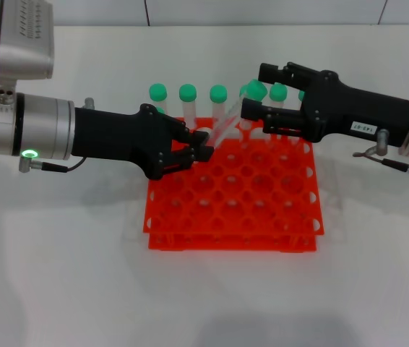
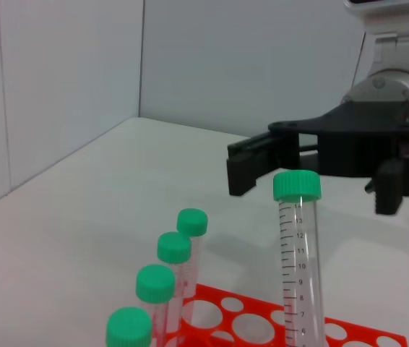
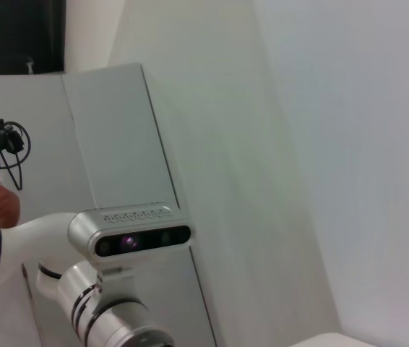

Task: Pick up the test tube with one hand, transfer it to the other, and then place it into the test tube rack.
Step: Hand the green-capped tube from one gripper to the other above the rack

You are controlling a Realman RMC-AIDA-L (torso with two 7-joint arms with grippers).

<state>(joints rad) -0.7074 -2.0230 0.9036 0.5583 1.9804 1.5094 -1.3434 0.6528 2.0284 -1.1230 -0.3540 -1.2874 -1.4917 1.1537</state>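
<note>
Handover time above the test tube rack (image 1: 233,191)! The left claw (image 1: 194,150) is clamped on the lower end of the test tube (image 1: 226,124), which slants up toward the right claw (image 1: 256,110). That one hangs spread wide, its fingers either side of the green cap (not yet touching, by my eye). Next: right closes, then left lets go

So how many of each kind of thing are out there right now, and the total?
Green-capped test tubes: 8, as far as shows; one held tilted, some half hidden
Orange test tube rack: 1
Black tools: 2, the left tool and the right tool
Total: 11
</note>
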